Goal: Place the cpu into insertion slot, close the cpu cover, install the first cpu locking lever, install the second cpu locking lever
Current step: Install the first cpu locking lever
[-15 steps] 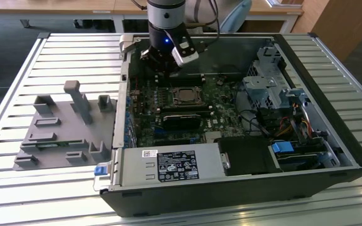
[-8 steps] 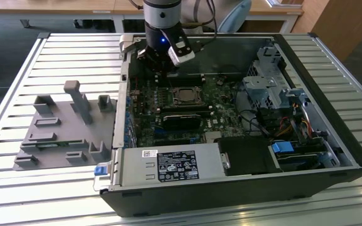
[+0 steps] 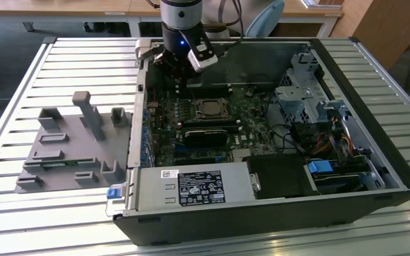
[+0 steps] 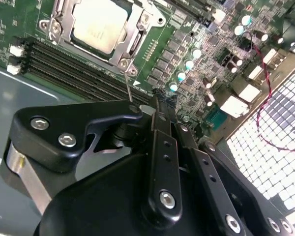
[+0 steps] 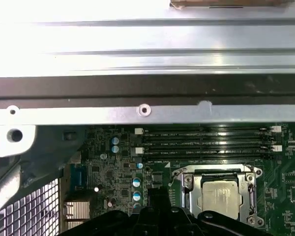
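The work stands at the locking levers, as far as I can judge. The cpu (image 5: 220, 199) already lies in the insertion slot (image 3: 199, 109), a little above the middle of the exterior view, inside the open computer case (image 3: 376, 176). The cpu cover (image 5: 194, 201) looks to be down around it, framing the dull metal top.

In the second wrist view a thin locking lever (image 4: 128, 84) stands off one corner of the socket, not laid along the frame. Its free end comes just beside the tip of the gripper (image 4: 160, 101). I cannot tell whether the two are touching, nor whether the gripper is open, closed or pinching the rod, because its black body hides that part.

In the exterior view the arm hangs at the upper middle of the frame, over the far wall of the case.

To my eye, this step calls for a fine, sure catch on a very thin rod. The board's small parts and the memory slots (image 5: 206, 140) crowd close to it.

The cpu lies flat with its metal face turned up toward the open side of the case. It is square, so it has no long axis to speak of. The lever's long axis runs from the socket corner toward the gripper, tilted up off the board.
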You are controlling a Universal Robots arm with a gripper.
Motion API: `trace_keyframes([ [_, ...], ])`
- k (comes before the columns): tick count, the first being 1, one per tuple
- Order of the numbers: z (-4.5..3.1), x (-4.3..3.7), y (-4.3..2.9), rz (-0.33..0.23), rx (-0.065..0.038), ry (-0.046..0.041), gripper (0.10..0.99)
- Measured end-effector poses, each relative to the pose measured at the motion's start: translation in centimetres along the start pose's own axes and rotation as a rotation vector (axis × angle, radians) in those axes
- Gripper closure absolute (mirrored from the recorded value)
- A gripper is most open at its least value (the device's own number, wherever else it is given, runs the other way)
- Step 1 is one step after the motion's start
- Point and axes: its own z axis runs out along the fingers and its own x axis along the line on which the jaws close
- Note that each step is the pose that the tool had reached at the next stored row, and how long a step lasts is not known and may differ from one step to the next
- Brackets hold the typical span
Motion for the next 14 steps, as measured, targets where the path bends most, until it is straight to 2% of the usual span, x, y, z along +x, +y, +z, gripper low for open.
trace_keyframes([
  [5,0.04,0.03,0.7,0.0,0.0,0.0,0.98],
  [10,0.04,-0.04,0.8,0.0,0.0,0.0001,0.98],
  [14,0.05,-0.5,0.82,0.0,0.0,0.0001,0.98],
])
